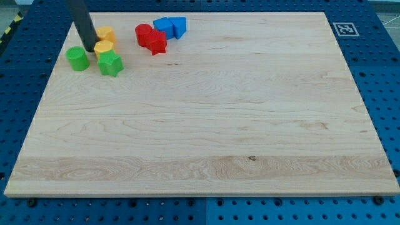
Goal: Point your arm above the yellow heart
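The worktop [206,119] is a pale wooden board with visible grain and a small dark knot near the view's bottom centre. It rests on a blue perforated base plate [381,94] that shows along every edge. A black-and-white square marker [343,29] sits at the board's corner at the view's top right; its pattern cannot be read as writing. A yellow-and-black striped strip [9,31] shows at the view's top left edge.

All blocks cluster at the view's top left. The dark rod enters from the top edge, its upper part cut off, and my tip [90,49] stands between the green round block [77,58] on its left and two yellow blocks on its right. The upper yellow block [106,34] is partly hidden by the rod; the lower yellow block [104,48] is just beside my tip. Which of them is the heart cannot be told at this size. A green star block [110,63] touches the lower yellow one. Further right, two red blocks [150,38] adjoin two blue blocks [170,27]; their shapes are unclear.

The arm carries no jaws and holds nothing
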`<action>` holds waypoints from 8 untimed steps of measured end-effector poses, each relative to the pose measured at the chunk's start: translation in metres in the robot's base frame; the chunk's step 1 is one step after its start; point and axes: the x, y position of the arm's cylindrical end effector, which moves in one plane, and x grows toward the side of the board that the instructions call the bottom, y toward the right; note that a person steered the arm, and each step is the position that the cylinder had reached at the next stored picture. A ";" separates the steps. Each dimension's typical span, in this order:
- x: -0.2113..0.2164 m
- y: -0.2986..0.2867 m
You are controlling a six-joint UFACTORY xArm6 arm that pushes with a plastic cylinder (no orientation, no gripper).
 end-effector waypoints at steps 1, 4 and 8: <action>-0.005 0.000; -0.032 -0.002; -0.086 0.019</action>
